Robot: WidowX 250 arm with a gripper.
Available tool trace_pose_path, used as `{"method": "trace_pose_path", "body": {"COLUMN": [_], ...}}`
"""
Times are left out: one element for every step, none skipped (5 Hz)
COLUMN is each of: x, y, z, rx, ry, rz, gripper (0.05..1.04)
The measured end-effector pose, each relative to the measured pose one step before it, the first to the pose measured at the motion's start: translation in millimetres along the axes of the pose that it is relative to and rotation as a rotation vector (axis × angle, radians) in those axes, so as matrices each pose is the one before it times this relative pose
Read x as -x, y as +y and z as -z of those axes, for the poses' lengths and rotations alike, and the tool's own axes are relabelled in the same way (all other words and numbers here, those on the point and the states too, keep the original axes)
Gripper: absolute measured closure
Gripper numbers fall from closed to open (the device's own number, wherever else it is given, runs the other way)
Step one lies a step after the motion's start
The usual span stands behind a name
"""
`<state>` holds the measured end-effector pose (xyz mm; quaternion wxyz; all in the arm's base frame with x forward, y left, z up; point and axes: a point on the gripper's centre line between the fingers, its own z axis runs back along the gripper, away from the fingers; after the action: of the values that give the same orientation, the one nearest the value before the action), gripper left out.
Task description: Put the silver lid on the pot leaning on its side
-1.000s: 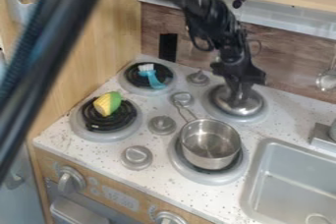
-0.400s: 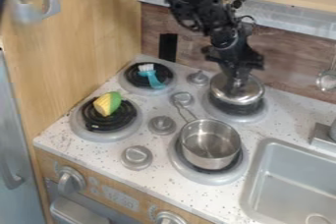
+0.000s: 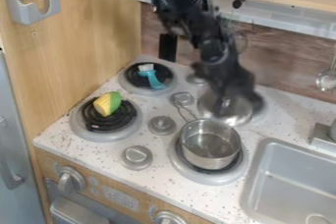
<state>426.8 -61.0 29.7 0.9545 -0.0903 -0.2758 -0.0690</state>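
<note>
From here I see a toy kitchen [image 3: 62, 139]: 4 burners [image 3: 89, 132], sink [image 3: 289, 183], pot [image 3: 210, 144], probably an oven [image 3: 78, 211] below.

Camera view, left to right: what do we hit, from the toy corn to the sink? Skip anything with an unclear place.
Toy corn → blue brush → silver pot → gray sink.

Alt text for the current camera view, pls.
A black robot tool holds a silver lid in the air just behind an open, upright metal pot on a toy stove. Toy corn and a blue brush lie on the two left burners; a gray sink is at right.
</note>
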Motion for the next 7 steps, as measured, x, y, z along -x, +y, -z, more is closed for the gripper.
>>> {"method": "trace_pose_path", "body": {"x": [19.83,10.74,-10.66,5.0,3.62,2.03,-6.97], "y": [2.7,-0.16,-1.65,0.03,1.04,-0.86,-1.97], "z": [2.17,1.81,-19.94,-0.26,-0.04,-0.66,-4.0], "rx": [-0.0051,0.0052,-0.0006,0.0021,-0.0066,0.0049,0.0124], "ry": [0.0698,0.0336,-0.0434,0.0144,0.0228,0.0216,0.0058], "rz": [0.0002,-0.0052,0.0063,-0.0137,-0.0018,-0.011,-0.0077], "gripper": [0.846,0.846,0.846,0.793,0.502,0.195,0.054]}}
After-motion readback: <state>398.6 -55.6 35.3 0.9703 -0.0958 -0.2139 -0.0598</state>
